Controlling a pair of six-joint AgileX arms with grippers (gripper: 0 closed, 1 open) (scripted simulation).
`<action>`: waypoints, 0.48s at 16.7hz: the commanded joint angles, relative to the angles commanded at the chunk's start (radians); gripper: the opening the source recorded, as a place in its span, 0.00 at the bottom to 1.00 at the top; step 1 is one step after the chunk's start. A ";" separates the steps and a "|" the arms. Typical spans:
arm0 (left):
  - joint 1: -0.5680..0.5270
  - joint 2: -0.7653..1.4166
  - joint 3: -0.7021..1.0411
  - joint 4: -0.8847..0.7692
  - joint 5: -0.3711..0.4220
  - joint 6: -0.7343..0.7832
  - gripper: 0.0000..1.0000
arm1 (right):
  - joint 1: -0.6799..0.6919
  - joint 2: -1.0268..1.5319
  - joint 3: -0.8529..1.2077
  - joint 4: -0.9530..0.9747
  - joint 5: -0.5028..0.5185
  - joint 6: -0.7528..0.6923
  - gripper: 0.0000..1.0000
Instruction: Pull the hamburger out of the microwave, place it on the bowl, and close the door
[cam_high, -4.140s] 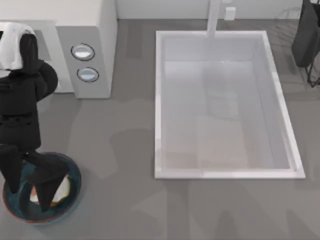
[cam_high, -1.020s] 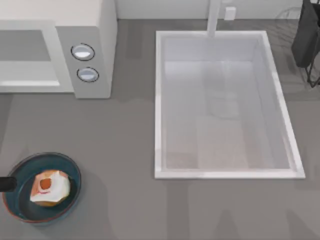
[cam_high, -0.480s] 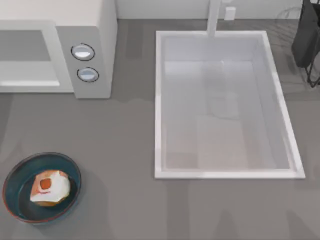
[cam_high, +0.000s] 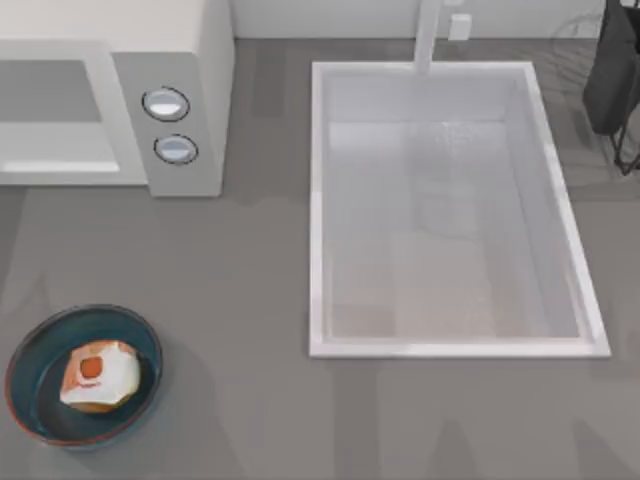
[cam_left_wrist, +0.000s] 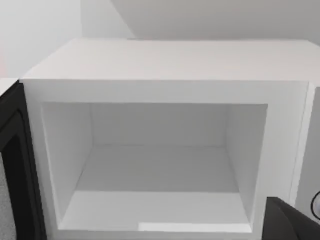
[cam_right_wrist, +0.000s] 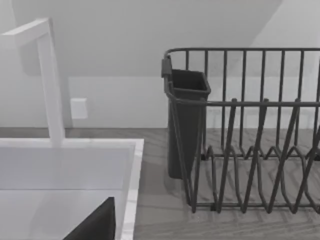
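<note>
The hamburger (cam_high: 98, 376) lies in the dark-blue bowl (cam_high: 30, 345) at the table's front left, white top and orange-red spot facing up. At the back left stands the off-white microwave (cam_high: 170, 60) with two round knobs (cam_high: 166, 104). The left wrist view faces its white cavity (cam_left_wrist: 155, 165), which holds nothing, with the dark door (cam_left_wrist: 10, 165) swung open at one side. A dark part of my left gripper (cam_left_wrist: 287, 222) shows at that picture's corner, in front of the microwave. A dark part of my right gripper (cam_right_wrist: 95, 225) shows at the bottom of the right wrist view, by the sink's right edge.
A large white sink (cam_high: 318, 200) with a faucet (cam_high: 428, 35) takes up the middle and right of the table. A dark wire dish rack (cam_high: 612, 80) with a cutlery cup (cam_right_wrist: 186, 120) stands at the back right. Grey counter lies between bowl, microwave and sink.
My left arm, which stood over the bowl, has drawn off the top view's left edge. The hamburger stays in the bowl. Nothing else has moved.
</note>
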 joint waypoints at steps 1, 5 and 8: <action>-0.012 0.039 0.016 0.018 -0.012 0.001 0.00 | 0.000 0.000 0.000 0.000 0.000 0.000 1.00; -0.048 0.117 0.053 0.060 -0.048 0.002 0.00 | 0.000 0.000 0.000 0.000 0.000 0.000 1.00; -0.044 0.113 0.049 0.058 -0.046 0.001 0.00 | 0.000 0.000 0.000 0.000 0.000 0.000 1.00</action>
